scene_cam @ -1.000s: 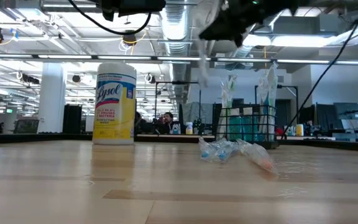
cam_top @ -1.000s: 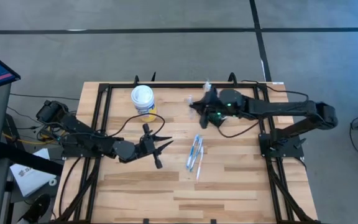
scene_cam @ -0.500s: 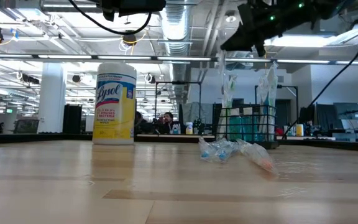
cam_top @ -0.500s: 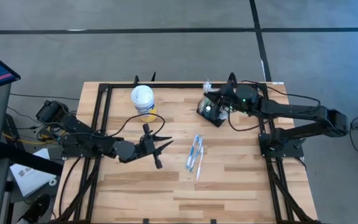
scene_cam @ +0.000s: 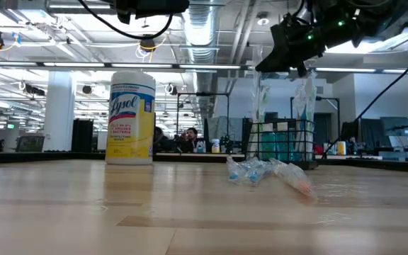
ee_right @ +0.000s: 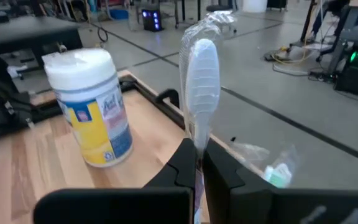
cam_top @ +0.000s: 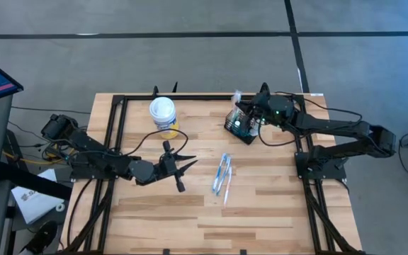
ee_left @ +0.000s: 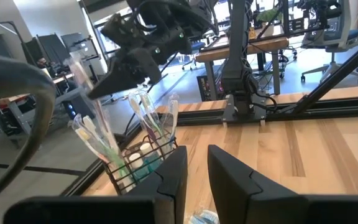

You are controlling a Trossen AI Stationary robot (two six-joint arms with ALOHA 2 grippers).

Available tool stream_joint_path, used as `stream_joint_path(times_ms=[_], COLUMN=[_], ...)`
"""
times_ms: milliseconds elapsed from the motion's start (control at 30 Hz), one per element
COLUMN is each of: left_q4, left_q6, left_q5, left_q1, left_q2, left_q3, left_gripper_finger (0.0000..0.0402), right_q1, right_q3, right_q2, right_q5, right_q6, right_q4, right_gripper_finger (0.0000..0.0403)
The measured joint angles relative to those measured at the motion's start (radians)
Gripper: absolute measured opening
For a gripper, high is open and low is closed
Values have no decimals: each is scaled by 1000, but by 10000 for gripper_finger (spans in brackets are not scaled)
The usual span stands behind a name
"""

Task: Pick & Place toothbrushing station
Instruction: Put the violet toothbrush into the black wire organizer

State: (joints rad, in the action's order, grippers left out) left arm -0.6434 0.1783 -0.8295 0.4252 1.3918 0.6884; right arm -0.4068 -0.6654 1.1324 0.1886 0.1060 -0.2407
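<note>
Right pincer [cam_top: 250,115] is clamped tight on a plastic-wrapped toothbrush [ee_right: 199,87], the wrapped head sticking straight out past its fingertips [ee_right: 188,158]. It hangs directly above the toothbrushing station [cam_top: 241,125], the black wire-mesh caddy sitting on the tabletop [cam_top: 261,205] beneath it, at the far right of the surface. In the low view the caddy [scene_cam: 280,145] already carries several wrapped brushes standing upright. Nearer the front edge than that pincer, a small heap of wrapped toothbrushes [cam_top: 222,175] lies flat on the wood. Off to its side stands the yellow wipes canister [cam_top: 163,115], upright. Left pincer [cam_top: 184,164] hovers over the tabletop, well apart from the caddy, fingers slightly parted and gripping nothing.
</note>
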Motion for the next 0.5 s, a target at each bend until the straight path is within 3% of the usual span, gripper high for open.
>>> stream_joint_path(times_ms=[267, 500], left_q4=[0, 0], left_q6=[0, 0], left_q5=[0, 1], left_q1=[0, 0], left_q2=[0, 0], left_q3=[0, 0], left_gripper_finger=[57, 57], right_q1=[-17, -16], right_q3=[55, 72], right_q2=[3, 103], right_q5=[0, 0], right_q6=[13, 28], right_q4=[-67, -165], right_gripper_finger=[0, 2])
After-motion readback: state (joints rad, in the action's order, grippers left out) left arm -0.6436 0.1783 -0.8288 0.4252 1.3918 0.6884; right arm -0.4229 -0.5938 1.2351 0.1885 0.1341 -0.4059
